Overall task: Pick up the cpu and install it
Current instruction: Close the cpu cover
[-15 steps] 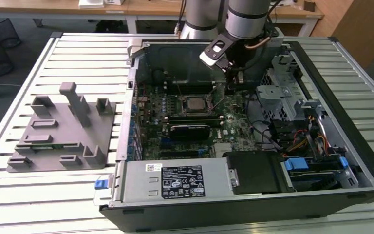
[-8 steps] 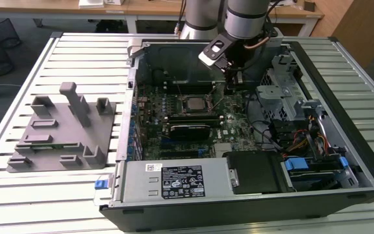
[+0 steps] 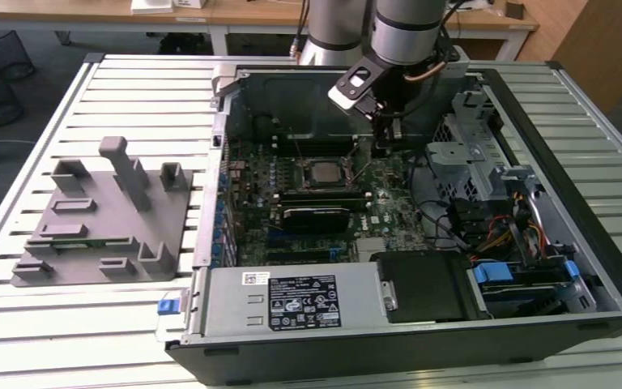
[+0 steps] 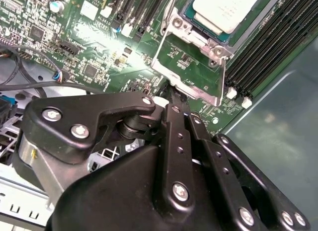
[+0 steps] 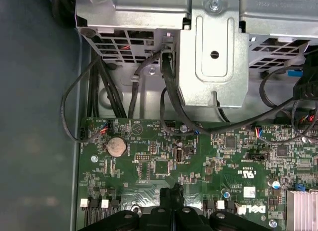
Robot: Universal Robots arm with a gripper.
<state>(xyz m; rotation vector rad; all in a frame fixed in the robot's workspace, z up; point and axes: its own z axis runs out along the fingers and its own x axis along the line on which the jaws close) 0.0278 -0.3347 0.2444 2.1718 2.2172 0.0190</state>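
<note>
Slatted white bench [image 3: 74,324] carries an open computer case [image 3: 602,275]. A grey plastic fixture [image 3: 106,219] lies off toward the exterior view's left, with no chip on it that I can make out. The arm [image 3: 403,32] reaches down into the case, and its gripper [image 3: 382,147] hangs low over the green motherboard [image 5: 159,166], near the socket [image 4: 203,35]. The fingers [image 5: 166,203] are pressed together with nothing between them.

The cpu [image 4: 226,10] sits in that socket, silvery top up and apart from the gripper. So the pick and the placing look done to me. The metal frame [image 4: 191,83] beside the chip seems to be swung up off it, not clamped over it, though from this angle I can't be certain. If so, locking it down is what's left.
</note>
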